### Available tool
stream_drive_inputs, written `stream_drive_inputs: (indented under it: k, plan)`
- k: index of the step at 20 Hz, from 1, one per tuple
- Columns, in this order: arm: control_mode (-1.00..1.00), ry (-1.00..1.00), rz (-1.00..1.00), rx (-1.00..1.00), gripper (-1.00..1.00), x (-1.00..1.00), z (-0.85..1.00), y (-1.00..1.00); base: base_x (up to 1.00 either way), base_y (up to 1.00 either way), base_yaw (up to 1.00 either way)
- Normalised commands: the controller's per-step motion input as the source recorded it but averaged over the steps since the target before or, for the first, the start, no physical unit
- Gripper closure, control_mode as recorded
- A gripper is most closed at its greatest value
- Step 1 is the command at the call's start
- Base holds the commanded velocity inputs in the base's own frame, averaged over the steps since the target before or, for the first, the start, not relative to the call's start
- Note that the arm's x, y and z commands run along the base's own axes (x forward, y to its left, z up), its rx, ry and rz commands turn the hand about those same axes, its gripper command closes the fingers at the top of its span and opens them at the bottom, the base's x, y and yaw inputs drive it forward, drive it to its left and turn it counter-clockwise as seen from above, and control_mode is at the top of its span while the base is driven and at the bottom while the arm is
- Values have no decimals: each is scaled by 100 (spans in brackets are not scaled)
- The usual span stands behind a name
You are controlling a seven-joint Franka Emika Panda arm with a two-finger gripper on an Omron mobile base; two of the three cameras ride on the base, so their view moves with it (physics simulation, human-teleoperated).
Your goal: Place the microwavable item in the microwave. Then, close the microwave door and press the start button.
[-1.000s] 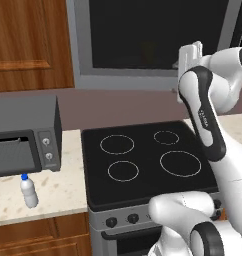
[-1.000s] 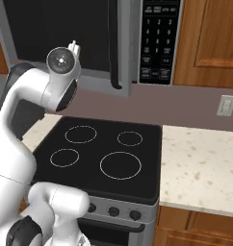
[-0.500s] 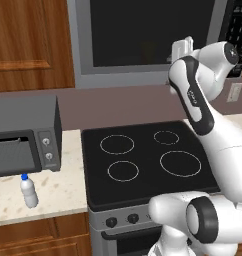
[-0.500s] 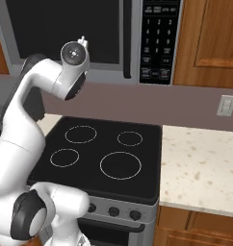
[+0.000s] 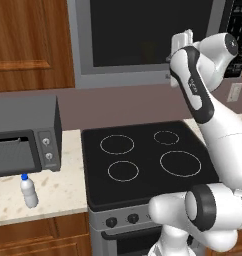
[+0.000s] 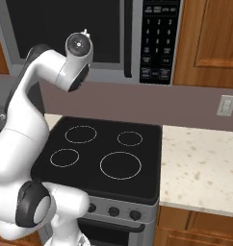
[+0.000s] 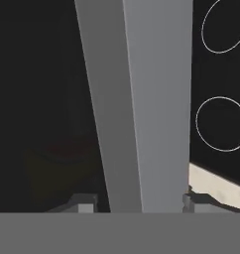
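The microwave [image 6: 89, 38] is the largest thing here, mounted above the stove [image 6: 104, 156] at 12 o'clock in both base views; it is fixed and rigid, so nothing about it gives under a push; its door [image 5: 148, 35] looks shut or very nearly so from the base cameras, its grey frame flush with the body and its dark vertical handle [image 6: 128, 38] just left of the keypad panel [image 6: 159, 41]; the door reads as a stiff, hinged slab that swings rather than flexes, best pressed on the frame rather than the glass; the keys probably want a light, square tap from one fingertip; the arm reaches up with the gripper [image 7: 137, 201] close against the door's lower frame, whose grey band runs from 12 to 6 o'clock through the hand view; the two fingertips [image 7: 82, 202] stand apart on either side of that band with nothing between them, so the tool is spread and carries nothing; behind the dark glass at 8 o'clock in the hand view sits a dim yellowish shape with a reddish top, likely the microwavable item [image 7: 57, 171] already inside, a small light cup that would tip easily; open room lies over the stove at 6 o'clock, while the toaster oven [image 5: 23, 135] and bottle [image 5: 28, 190] sit well off at 9 o'clock.
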Motion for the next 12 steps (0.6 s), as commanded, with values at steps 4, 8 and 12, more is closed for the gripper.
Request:
stream_drive_inputs:
  k: [4, 8, 12]
  plan:
    - [-100, 0, 7, 0, -100, -32, -18, -4, 0, 0, 0]
    - [-100, -12, 4, 0, -100, -100, -3, -61, 0, 0, 0]
    - [-100, -13, 0, 2, -100, -91, 0, -97, 0, 0, 0]
